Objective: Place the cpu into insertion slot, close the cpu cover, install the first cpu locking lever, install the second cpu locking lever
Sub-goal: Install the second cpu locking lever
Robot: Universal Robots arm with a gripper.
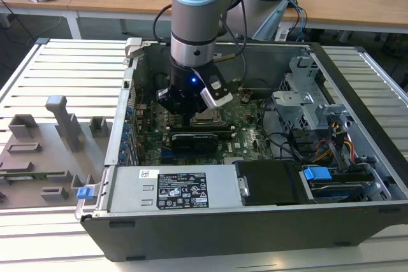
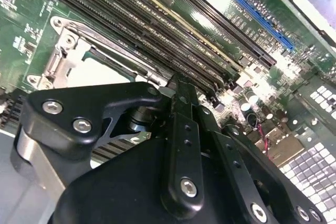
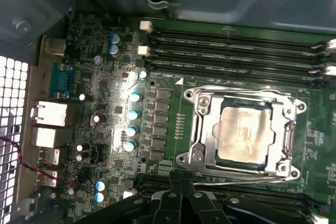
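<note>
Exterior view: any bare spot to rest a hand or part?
Free: slatted table beyond the grey fixture tray, and the power supply top. Crowded: inside the case, where the gripper hangs beside the cpu cover and drive-bay cables.

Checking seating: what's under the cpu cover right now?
The cpu cover lies flat over the socket; the cpu shows through its window. The insertion slot's pin field is covered by the chip, so it can't be seen.

Slatted metal table (image 1: pixel 57 62), open computer case (image 1: pixel 255 221), grey fixture board (image 1: pixel 44 157) on it
</note>
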